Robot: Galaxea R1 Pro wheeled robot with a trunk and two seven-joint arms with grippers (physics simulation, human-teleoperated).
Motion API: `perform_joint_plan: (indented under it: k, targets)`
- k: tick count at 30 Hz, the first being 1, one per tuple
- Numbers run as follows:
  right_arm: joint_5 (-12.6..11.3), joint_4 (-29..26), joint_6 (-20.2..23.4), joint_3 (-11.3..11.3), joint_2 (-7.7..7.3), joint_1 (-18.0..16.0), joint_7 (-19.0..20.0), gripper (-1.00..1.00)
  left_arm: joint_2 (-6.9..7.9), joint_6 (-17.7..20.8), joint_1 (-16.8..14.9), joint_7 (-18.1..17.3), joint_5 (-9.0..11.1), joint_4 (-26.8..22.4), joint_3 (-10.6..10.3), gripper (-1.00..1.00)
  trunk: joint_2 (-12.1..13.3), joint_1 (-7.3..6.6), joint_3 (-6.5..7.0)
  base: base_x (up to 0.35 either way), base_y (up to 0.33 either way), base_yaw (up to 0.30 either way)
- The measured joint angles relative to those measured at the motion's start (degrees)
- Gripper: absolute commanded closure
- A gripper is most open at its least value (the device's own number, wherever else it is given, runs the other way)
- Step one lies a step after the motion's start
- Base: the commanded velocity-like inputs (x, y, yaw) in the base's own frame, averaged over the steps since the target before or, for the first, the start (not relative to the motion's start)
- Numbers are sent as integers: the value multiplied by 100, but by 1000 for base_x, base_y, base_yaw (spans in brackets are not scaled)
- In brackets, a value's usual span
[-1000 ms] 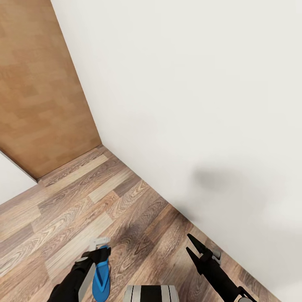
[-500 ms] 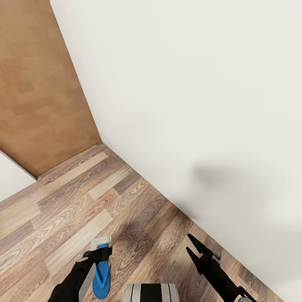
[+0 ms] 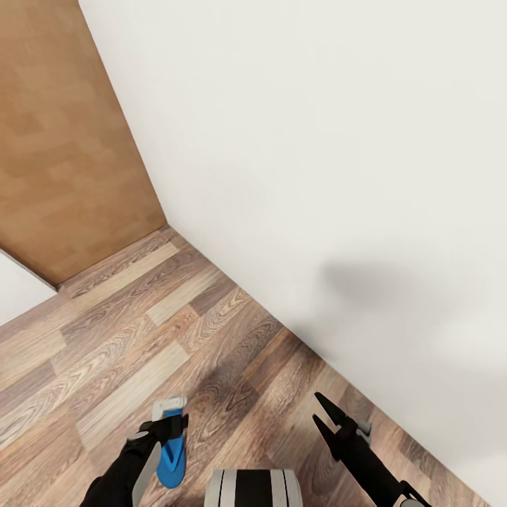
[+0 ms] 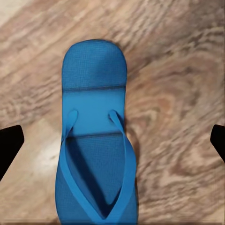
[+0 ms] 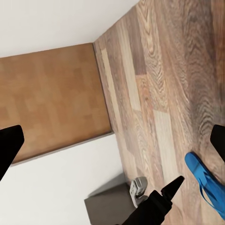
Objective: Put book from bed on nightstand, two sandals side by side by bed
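view crept forward, wood-plank floor [image 3: 141, 331], white wall [image 3: 317, 155], seemingly door [image 3: 56, 141]

The whole head view shifts a bit over the last second, so that's the camera moving: the brown wooden door [image 3: 63, 141] and the white wall [image 3: 317, 176] corner slide slightly up and left in the picture. The bright blue flat flip-flop sandal [image 3: 171, 454] shows less of itself at the picture's lower edge now, and the black left gripper [image 3: 167, 422] over it sits about where it was in the picture 1 second ago.
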Motion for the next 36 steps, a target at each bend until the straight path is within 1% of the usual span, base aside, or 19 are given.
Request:
perform_joint_plan:
  k: [31, 36]
  targets:
    - [-1, 0, 0, -4, -4, 0, 0, -100, 2, -1, 0, 0, -3, 0, 0, -100, -42, 80, -687, 0, 0, 0]
    - [-2, 0, 0, -4, 3, 0, 0, -100, 2, -5, 0, 0, -7, 0, 0, -100, -42, 80, -688, 0, 0, 0]
